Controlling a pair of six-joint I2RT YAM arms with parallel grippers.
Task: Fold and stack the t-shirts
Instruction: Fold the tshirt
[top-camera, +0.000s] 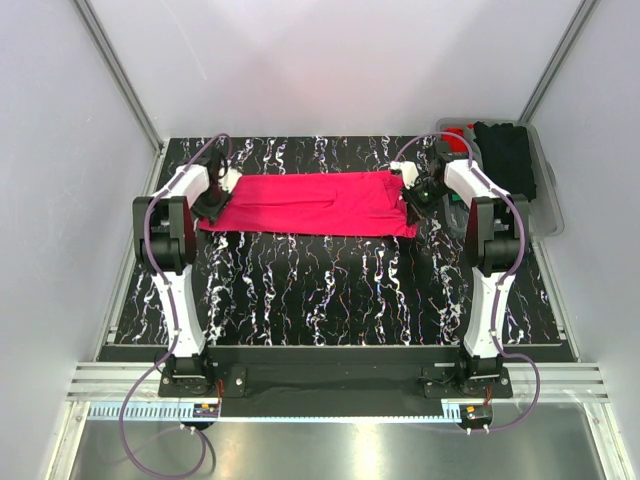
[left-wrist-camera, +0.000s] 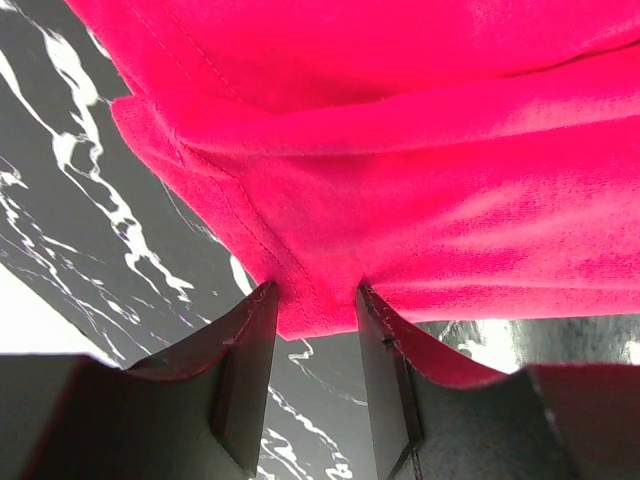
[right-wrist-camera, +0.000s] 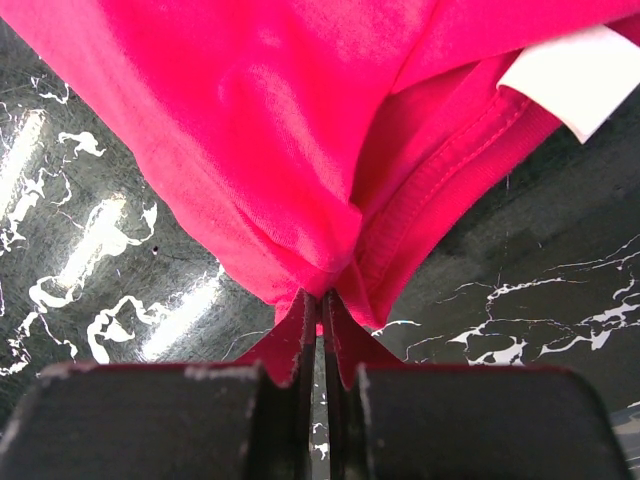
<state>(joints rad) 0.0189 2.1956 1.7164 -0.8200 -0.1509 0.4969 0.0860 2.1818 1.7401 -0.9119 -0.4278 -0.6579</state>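
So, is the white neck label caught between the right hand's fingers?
No, the white label sits apart from the right hand, which pinches only pink t-shirt cloth.

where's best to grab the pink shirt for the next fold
Probably at its two short ends, coming in from the sides. The pink shirt lies as a long flat band, so the layered edges are there: the right end effector is shut on the neck end by the white label, the left end effector straddles the opposite hem.
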